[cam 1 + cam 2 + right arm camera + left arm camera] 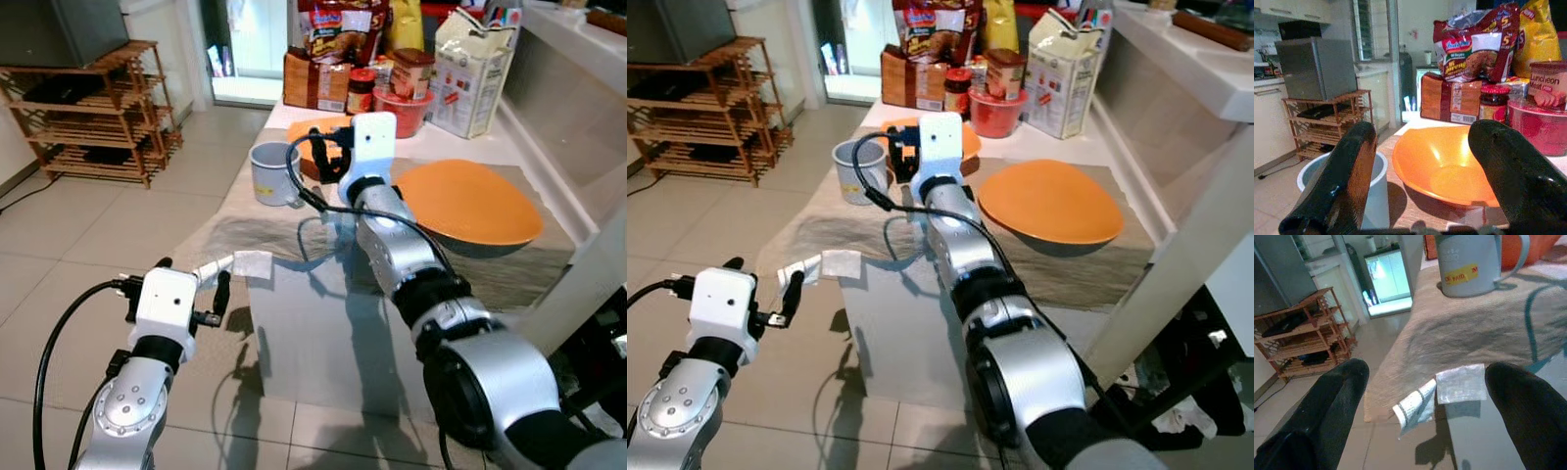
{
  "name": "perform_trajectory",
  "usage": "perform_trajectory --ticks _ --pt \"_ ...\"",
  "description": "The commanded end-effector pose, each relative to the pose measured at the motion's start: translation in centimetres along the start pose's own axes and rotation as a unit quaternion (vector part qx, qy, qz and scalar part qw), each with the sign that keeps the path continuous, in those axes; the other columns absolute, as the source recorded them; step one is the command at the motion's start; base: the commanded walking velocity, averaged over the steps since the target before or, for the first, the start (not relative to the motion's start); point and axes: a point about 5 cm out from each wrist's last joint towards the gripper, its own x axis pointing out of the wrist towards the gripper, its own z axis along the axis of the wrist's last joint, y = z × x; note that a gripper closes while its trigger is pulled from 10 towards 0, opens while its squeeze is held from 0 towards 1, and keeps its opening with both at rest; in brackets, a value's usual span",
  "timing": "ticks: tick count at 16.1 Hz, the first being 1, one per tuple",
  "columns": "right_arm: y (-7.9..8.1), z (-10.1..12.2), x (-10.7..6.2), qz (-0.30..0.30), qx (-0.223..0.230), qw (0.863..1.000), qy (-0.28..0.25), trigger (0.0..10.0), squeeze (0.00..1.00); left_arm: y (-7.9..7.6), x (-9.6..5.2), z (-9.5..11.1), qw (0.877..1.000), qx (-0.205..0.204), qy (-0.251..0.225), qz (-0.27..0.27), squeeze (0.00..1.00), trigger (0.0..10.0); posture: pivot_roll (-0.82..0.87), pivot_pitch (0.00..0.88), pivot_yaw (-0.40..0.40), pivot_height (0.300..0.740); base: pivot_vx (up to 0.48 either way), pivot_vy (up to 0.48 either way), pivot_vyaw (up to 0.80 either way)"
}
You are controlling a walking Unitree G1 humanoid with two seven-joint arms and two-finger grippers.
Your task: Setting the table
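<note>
Right gripper (328, 157), fingers spread and empty, hovers over the desk (294, 323) facing the orange bowl (1442, 166) just ahead, mug (275, 172) beside it. Left gripper (191, 284), also spread, points at the cloth's (1469, 333) hanging corner.

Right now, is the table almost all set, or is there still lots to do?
Partly set, I'd judge. Done: a mat covers the table, with a grey mug and a big orange plate on it. In hand: the right gripper, open, faces the orange bowl; the left gripper, open, faces the white tape at the table's edge. Left: placing bowl.
</note>
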Motion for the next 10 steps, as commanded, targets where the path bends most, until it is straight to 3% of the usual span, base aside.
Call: perform_trajectory --ticks 1,10 --pt "0.6 0.0 0.2 0.006 0.002 1.000 0.011 10.0 0.00 0.3 -0.4 0.4 1.000 0.008 -0.002 0.003 0.00 10.0 0.23 0.000 -0.006 0.740 0.000 0.000 0.00" --pt "2.1 0.4 0.8 0.037 0.003 0.998 0.045 10.0 0.00 0.8 -1.0 1.2 1.000 0.015 -0.009 0.002 0.00 10.0 0.25 0.017 0.006 0.740 0.000 0.000 0.00"
